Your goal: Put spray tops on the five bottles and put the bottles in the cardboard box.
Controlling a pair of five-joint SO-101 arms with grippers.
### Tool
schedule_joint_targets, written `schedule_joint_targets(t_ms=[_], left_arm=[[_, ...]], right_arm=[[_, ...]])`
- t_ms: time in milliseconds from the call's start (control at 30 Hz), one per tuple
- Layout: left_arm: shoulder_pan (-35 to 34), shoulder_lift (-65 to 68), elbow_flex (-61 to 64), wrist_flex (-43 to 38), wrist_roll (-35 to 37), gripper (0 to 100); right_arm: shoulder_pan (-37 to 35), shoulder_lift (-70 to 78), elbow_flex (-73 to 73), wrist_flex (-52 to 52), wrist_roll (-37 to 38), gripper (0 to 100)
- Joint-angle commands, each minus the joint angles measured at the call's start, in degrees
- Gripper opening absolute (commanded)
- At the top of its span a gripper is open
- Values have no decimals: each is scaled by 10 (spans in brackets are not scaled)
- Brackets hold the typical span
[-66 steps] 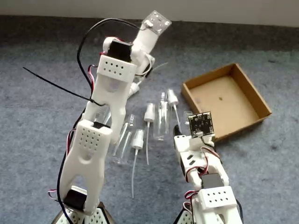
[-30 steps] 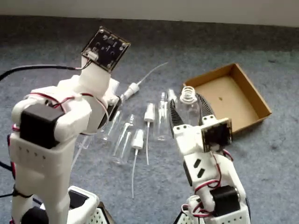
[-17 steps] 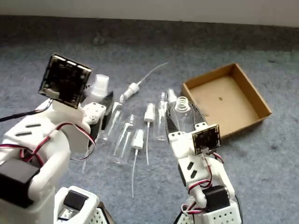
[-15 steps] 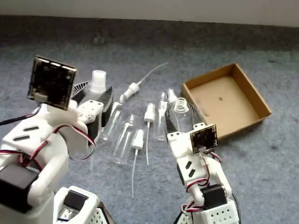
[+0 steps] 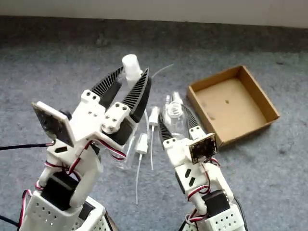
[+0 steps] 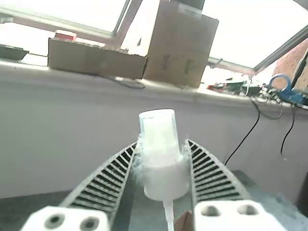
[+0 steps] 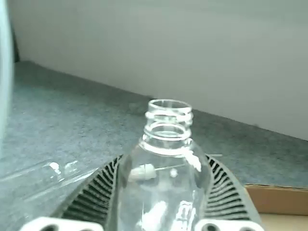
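My left gripper [image 5: 129,80] is raised above the carpet, shut on a white spray top [image 5: 130,65] whose cap [image 6: 159,144] sticks out between the ribbed fingers [image 6: 106,180]. My right gripper [image 5: 175,115] is shut on a clear open-necked bottle [image 5: 173,113], held upright with its threaded neck [image 7: 169,120] uppermost. The spray top hangs to the left of the bottle's mouth and higher in the high view. The cardboard box [image 5: 233,103] lies open at the right with nothing in it. Loose spray tops [image 5: 141,144] and clear bottles lie on the carpet between the arms.
Grey carpet [image 5: 57,72] covers the floor, with bare room at the left and far side. A wall runs along the back. A clear bottle [image 7: 43,175] lies on the carpet beside the right gripper.
The left arm has swung right and forward, carrying the spray top up toward the bottle. The right gripper with the bottle has risen and drifted slightly left.
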Motion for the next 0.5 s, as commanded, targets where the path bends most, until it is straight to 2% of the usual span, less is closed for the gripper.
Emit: schedule_joint_targets(t_ms=[0,100,300,467], left_arm=[[39,-19,69,-177,4,17],[39,-19,93,-227,4,17],[36,-20,93,-237,4,17],[-15,-17,104,-305,4,17]], right_arm=[[-36,-10,93,27,-2,112],[-36,-10,93,28,-1,112],[-37,-10,95,38,-1,112],[-40,-10,95,56,-1,112]])
